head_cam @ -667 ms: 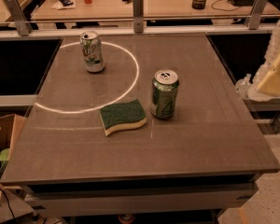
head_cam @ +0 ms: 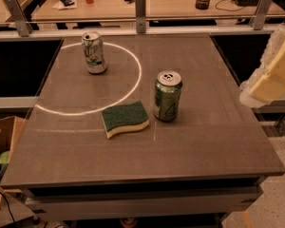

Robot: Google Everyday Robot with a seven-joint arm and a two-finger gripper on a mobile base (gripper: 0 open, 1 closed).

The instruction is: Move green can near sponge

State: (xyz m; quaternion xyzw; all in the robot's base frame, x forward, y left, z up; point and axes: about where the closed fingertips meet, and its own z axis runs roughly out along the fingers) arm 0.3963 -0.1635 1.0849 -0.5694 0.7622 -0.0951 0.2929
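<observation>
The green can (head_cam: 167, 95) stands upright on the grey table (head_cam: 213, 141), a little right of the middle. The sponge (head_cam: 125, 118), with its dark green top over pale yellow foam, lies flat just left of the can with a small gap between them. My gripper (head_cam: 270, 75) shows as a pale yellow and white shape at the right edge of the view. It is beyond the table's right side, well apart from the can, and holds nothing that I can see.
A paler white-and-green can (head_cam: 94, 52) stands upright at the back left, inside a white circle (head_cam: 133, 87) marked on the table. A metal rail with posts (head_cam: 140, 11) runs along the far edge. A cardboard box (head_cam: 2, 146) sits on the floor at the left.
</observation>
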